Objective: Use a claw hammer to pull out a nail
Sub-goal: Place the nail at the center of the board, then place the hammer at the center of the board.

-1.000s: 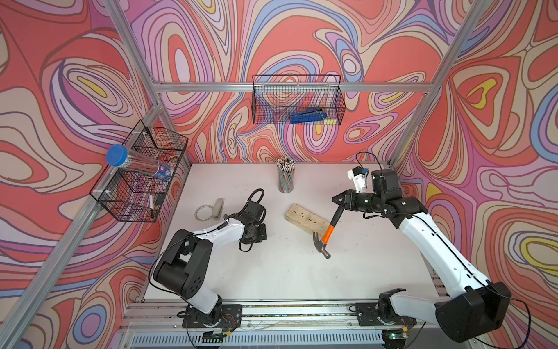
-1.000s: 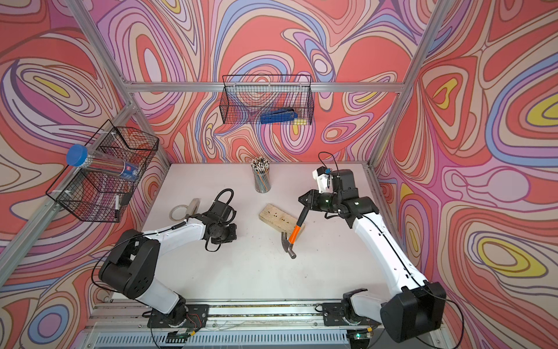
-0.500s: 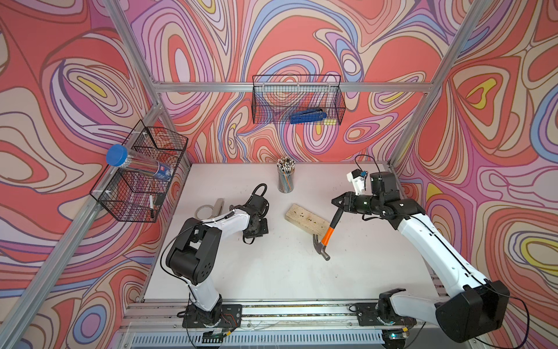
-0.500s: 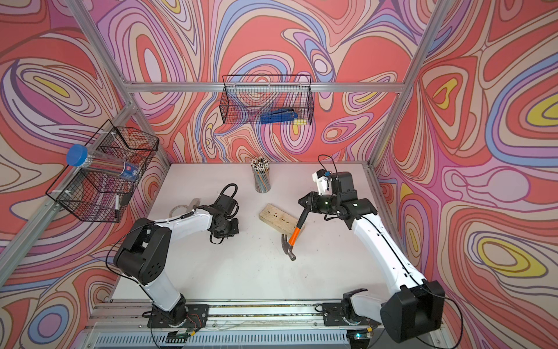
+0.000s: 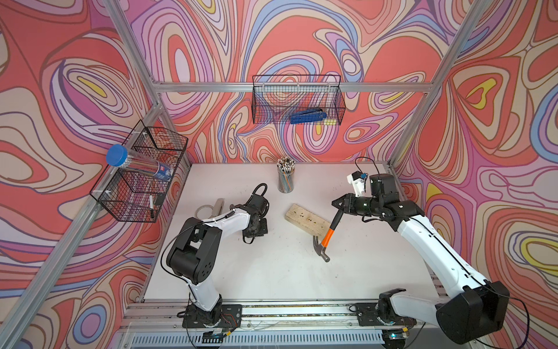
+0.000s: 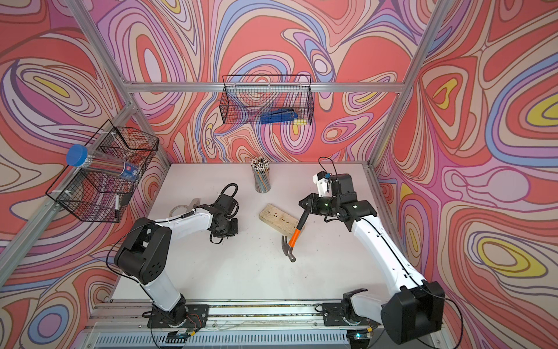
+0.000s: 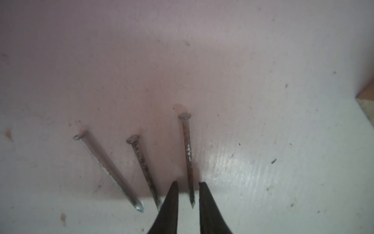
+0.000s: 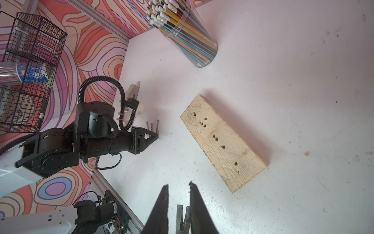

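Note:
The claw hammer (image 5: 327, 234) hangs head-down over the table, beside the near end of a pale wooden block (image 5: 306, 219). My right gripper (image 5: 338, 207) is shut on the top of its black handle. The steel claw (image 8: 183, 217) shows between that gripper's fingers in the right wrist view. My left gripper (image 7: 187, 183) points down at the table left of the block. It is open, and the point of one loose nail (image 7: 188, 154) lies between its fingertips with a gap on each side. Two more nails (image 7: 142, 162) lie beside it. The block (image 8: 222, 141) shows only holes.
A clear cup of pencils (image 5: 285, 178) stands behind the block. A tape roll (image 5: 203, 209) lies at the left behind my left arm. Wire baskets hang on the back wall (image 5: 297, 102) and on the left wall (image 5: 142, 172).
My left arm's elbow has lifted and folded closer in, while its wrist has stayed over the same spot. My right arm and the hammer have barely moved.

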`<state>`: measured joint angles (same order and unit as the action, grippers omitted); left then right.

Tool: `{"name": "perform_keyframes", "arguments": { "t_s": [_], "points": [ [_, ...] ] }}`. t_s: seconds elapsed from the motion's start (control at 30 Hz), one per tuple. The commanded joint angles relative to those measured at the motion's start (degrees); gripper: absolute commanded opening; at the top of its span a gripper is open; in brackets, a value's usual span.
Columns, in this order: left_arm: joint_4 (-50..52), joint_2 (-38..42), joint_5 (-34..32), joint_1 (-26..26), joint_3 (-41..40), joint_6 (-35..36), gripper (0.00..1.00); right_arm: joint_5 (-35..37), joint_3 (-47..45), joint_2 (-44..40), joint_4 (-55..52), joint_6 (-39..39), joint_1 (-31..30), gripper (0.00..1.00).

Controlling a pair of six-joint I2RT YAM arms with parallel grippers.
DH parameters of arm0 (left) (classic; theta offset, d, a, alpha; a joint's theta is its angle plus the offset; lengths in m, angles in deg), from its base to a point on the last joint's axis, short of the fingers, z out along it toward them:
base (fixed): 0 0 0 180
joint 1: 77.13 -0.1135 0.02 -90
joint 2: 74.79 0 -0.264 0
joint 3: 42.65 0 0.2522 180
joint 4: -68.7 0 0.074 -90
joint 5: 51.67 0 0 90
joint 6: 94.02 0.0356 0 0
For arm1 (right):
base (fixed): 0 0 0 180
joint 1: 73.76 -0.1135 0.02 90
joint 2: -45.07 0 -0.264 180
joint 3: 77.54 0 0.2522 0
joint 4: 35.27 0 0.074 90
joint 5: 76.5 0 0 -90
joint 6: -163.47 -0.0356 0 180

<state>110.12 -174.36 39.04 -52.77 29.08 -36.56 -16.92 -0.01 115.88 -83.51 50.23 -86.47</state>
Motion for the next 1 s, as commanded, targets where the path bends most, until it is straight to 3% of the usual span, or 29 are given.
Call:
{"name": "perform_keyframes", "arguments": {
  "t_s": [0.0,0.23,0.63,0.97],
  "points": [
    [3.5,-0.6,-1.4,-0.3,0.5,0.9,0.21,-1.4,-0.1,-1.5,2.8,-1.9,0.3,0.00],
    [4.7,0.9,-0.7,-0.1,1.9,2.7,0.22,1.2,0.2,-1.9,2.8,-2.1,0.3,0.00],
    [3.4,9.9,6.8,2.7,3.7,7.8,0.28,17.1,3.0,-0.6,8.0,-4.5,0.6,0.00],
    [-8.9,21.6,10.4,6.6,-6.0,10.1,0.41,30.6,1.4,2.4,18.4,-5.9,1.4,0.00]
  ]
}}
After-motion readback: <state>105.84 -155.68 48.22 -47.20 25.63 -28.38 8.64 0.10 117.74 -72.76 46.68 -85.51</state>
